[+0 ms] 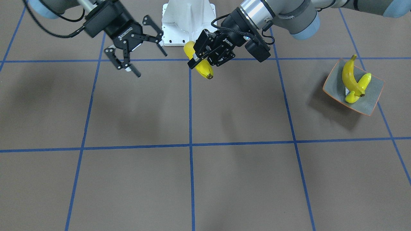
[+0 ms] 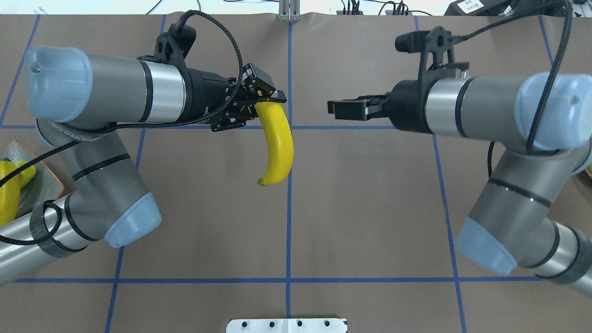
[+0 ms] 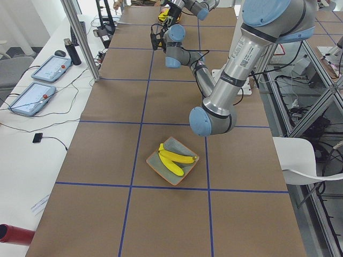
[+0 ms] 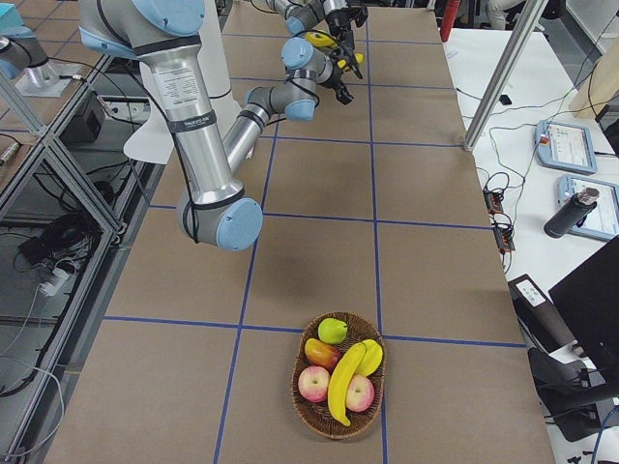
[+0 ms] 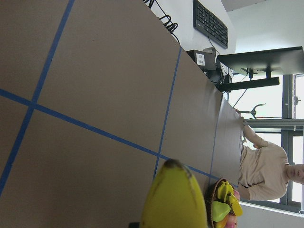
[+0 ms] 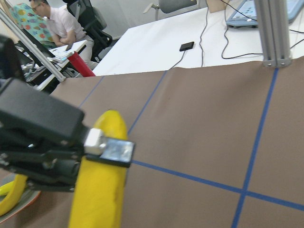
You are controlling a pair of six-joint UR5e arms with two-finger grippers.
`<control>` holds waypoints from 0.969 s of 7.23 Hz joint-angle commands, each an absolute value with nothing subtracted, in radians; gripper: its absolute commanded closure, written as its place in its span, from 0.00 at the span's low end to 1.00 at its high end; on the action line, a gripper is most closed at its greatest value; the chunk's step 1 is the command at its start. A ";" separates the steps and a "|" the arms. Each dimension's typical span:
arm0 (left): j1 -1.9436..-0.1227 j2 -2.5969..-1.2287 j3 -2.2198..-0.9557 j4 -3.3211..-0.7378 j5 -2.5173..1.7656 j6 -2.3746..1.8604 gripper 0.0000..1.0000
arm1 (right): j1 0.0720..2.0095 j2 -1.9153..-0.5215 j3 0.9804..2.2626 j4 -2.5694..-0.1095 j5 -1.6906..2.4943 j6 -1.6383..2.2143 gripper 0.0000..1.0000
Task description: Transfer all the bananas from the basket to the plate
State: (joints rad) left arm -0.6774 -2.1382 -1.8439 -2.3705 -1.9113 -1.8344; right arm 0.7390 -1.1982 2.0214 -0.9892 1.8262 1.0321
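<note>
My left gripper [image 1: 200,59] is shut on a yellow banana [image 1: 203,68] and holds it above the table near the middle; the overhead view shows the gripper [image 2: 266,104] gripping the banana [image 2: 279,143] at its upper end. My right gripper [image 1: 151,64] is open and empty, facing the left one a short way off. The plate [image 1: 372,99], grey inside with an orange rim, holds two bananas [image 1: 349,75] on my left side. The basket [image 4: 309,411] at my far right holds two bananas [image 4: 344,382].
The basket also holds apples [image 4: 313,383] and other fruit. The white robot base [image 1: 188,19] stands behind the grippers. Blue tape lines cross the brown table. Operators' desks with tablets [image 3: 32,99] run along the far side.
</note>
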 commanded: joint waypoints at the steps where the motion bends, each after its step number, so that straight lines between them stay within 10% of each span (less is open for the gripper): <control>1: -0.687 -2.067 -1.882 -2.367 -1.913 -1.830 1.00 | 0.975 -1.238 1.877 -1.020 2.069 0.892 0.00; 7: -0.779 -1.610 -2.045 -2.356 -1.907 -1.627 1.00 | 1.261 -1.386 1.764 -1.235 2.152 0.271 0.00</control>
